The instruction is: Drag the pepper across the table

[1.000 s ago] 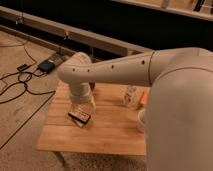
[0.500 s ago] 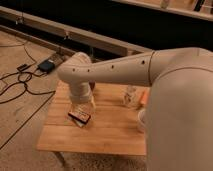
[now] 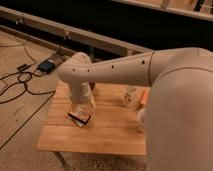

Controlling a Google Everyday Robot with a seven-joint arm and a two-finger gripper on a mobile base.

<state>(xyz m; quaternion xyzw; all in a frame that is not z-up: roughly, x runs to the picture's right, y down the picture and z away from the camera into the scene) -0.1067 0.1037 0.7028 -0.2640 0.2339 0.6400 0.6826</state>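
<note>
Over the wooden table [image 3: 115,134], the arm [image 3: 120,70] bends down, pincer [image 3: 82,108] wide above a dark packet [image 3: 78,118].

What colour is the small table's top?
Light wood, small plank table; camera view. The gripper hangs over it.

The surface [image 3: 110,136] is showing light honey-coloured wood with faint plank lines running along its length. The arm [image 3: 120,67] is gleaming creamy white, dotted with a row of small dark holes. The jaws, low over the surface's left part, are looking pale and greyish. Under them a flat packet [image 3: 79,118] is showing black with red-orange marks. Near the far edge a small container [image 3: 131,96] is looking clear and whitish, with an orange object [image 3: 143,97] just beside it. The floor [image 3: 25,132] is showing speckled beige, crossed by black cables [image 3: 17,86].
</note>
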